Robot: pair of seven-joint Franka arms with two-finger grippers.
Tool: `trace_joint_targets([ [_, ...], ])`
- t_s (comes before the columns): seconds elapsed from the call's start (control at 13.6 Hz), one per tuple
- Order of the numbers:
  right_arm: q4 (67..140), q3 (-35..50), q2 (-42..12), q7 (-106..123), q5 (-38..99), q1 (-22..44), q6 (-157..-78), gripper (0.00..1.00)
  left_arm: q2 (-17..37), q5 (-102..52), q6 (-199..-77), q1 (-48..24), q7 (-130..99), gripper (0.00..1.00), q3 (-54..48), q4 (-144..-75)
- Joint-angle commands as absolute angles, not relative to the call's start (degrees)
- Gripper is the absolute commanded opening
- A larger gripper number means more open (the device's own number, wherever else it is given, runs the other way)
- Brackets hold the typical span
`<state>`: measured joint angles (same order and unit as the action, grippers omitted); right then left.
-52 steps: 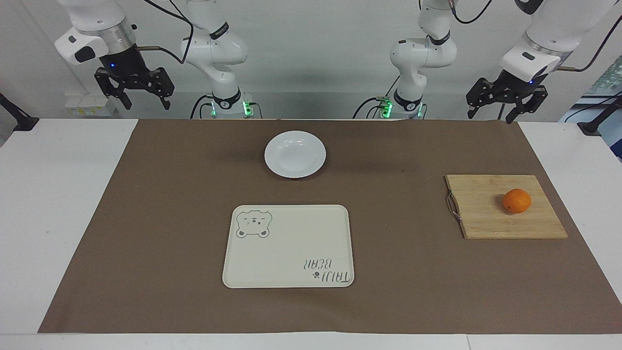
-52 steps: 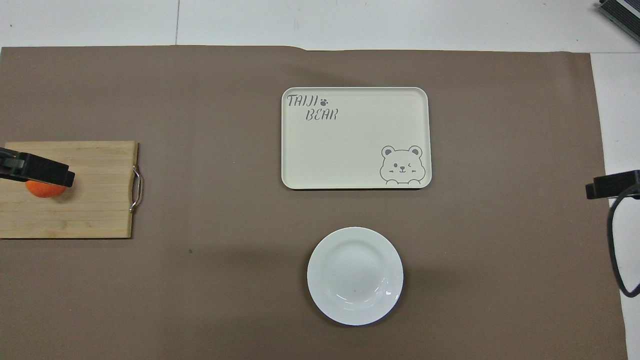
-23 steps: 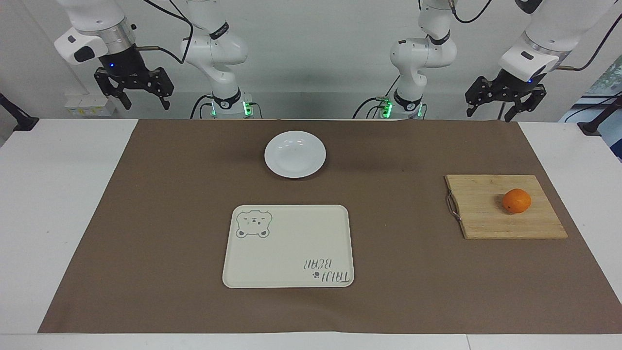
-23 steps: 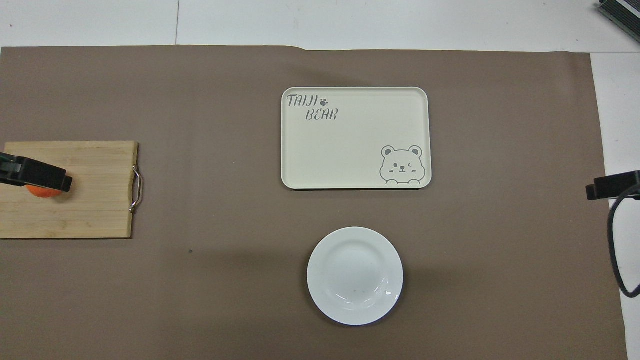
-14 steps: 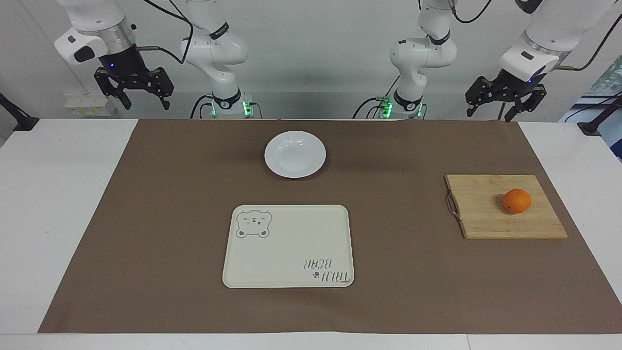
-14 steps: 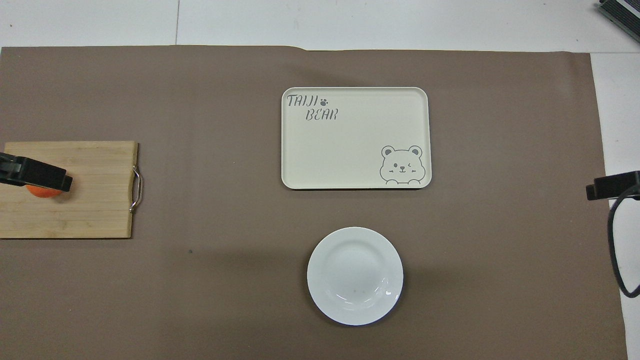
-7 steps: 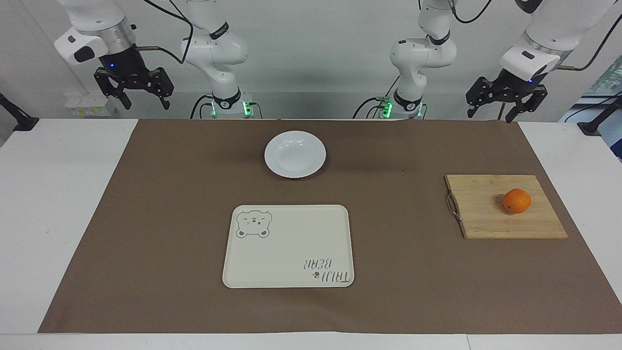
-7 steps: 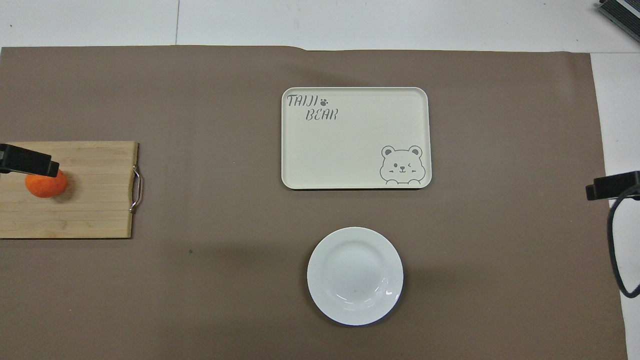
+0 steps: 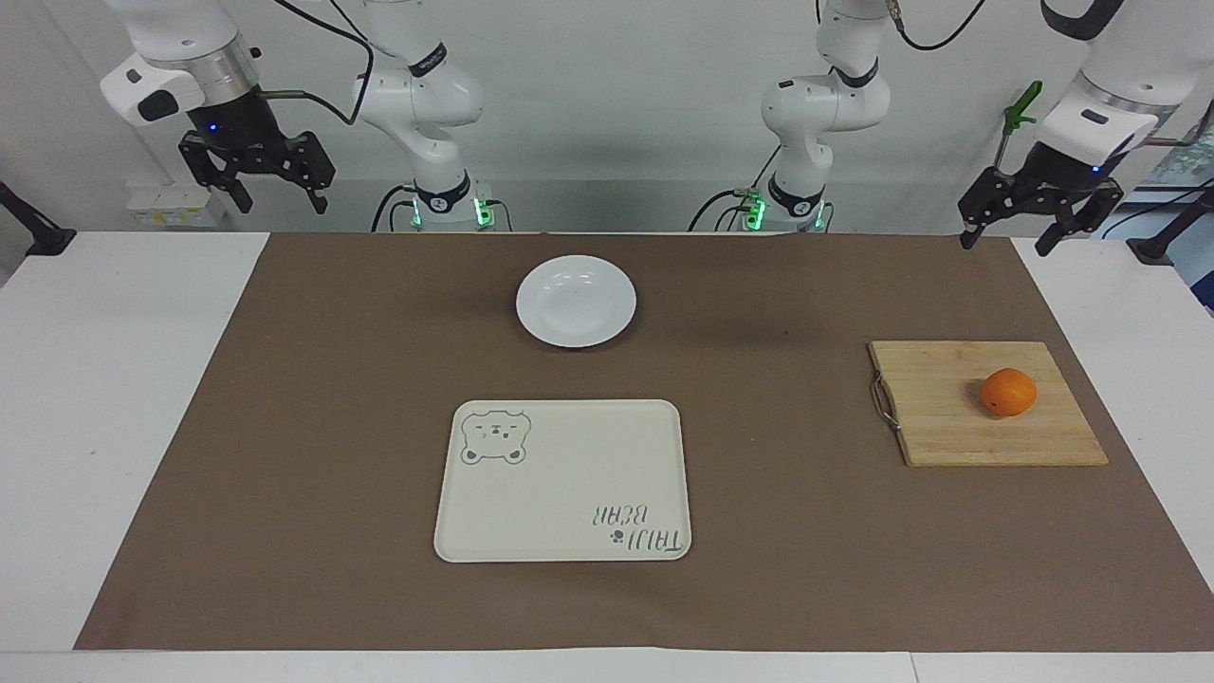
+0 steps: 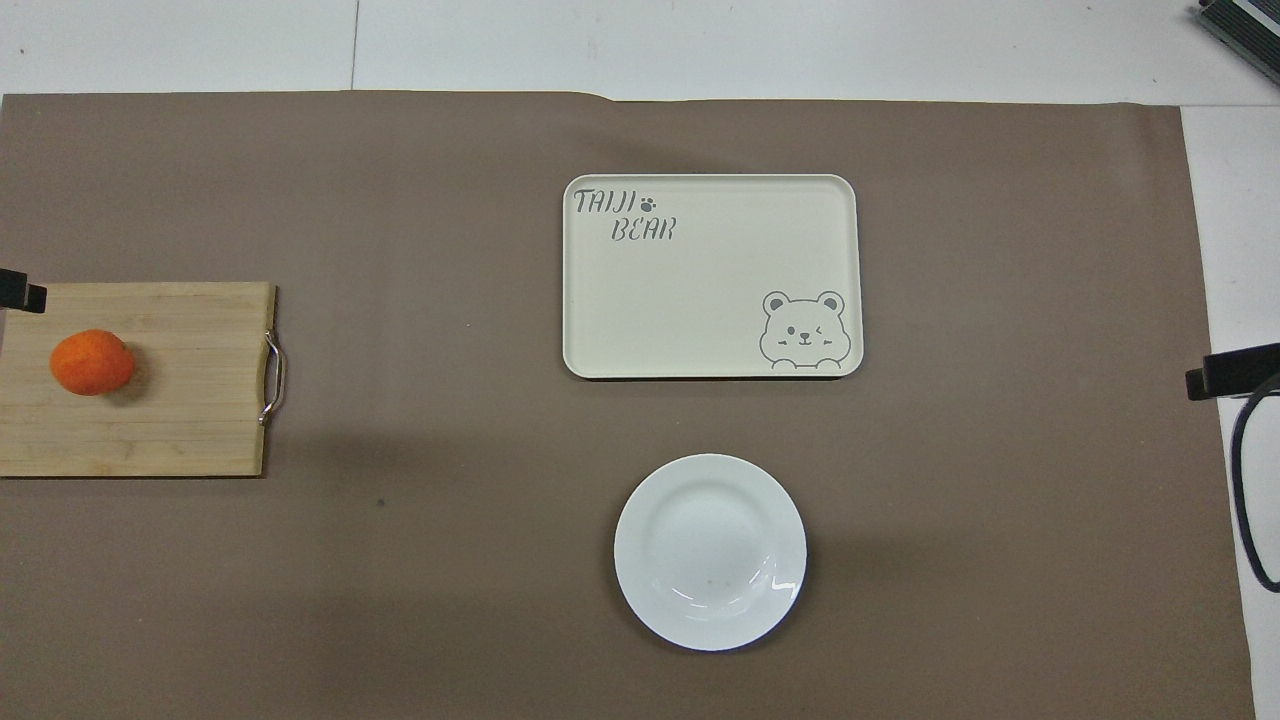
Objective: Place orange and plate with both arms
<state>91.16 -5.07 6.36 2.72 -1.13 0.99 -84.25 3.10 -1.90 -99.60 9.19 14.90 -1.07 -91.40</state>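
Observation:
The orange lies on a wooden cutting board toward the left arm's end of the table; it also shows in the overhead view. The white plate sits on the brown mat near the robots, and shows in the overhead view too. My left gripper is open and empty, raised over the left arm's end of the table. My right gripper is open and empty, raised over the right arm's end of the table. Only the tips of the left gripper and right gripper show in the overhead view.
A cream rectangular tray with a bear drawing lies farther from the robots than the plate, also in the overhead view. The cutting board has a metal handle on its side toward the tray. A brown mat covers the table.
My left gripper has swung outward toward the left arm's end of the table, so it no longer covers the orange in the overhead view. The right gripper, orange and plate have hardly moved.

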Motion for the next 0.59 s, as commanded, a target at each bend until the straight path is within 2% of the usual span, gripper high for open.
trace_joint_targets([
  [0.0,91.49,-5.71,6.86,2.11,-2.28,2.19,-83.50,1.00,5.70,-3.08,-105.45,12.03,17.83,1.00,-1.49,-93.60],
  [0.37,91.58,-7.11,6.77,2.11,-2.46,3.68,-83.50,1.00,13.87,-3.51,-113.37,15.29,21.62,1.00,-1.49,-93.78],
  [0.51,91.50,-9.66,6.85,2.20,-2.37,5.27,-83.50,1.00,15.99,-3.60,-117.48,17.22,25.90,1.00,-1.49,-96.92],
])
